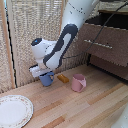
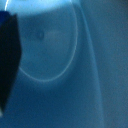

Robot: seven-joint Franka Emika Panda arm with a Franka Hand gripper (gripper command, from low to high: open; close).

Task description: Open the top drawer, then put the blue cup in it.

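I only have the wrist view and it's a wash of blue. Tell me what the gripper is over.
Observer: In the exterior view, the gripper is down at the blue cup, which stands on the wooden table. Your blue is the cup's inside.
Operator: Say whether it has hold of the cup.
Observer: Cannot tell. The fingers are hidden behind the hand and the cup's rim.
Operator: Report the top drawer.
Observer: The top drawer stands out from the dresser, its front forward of the drawer below.
Operator: List what is near the cup.
Observer: A pink mug toward the exterior view's right, a small orange piece between them, and a patterned plate at lower left.
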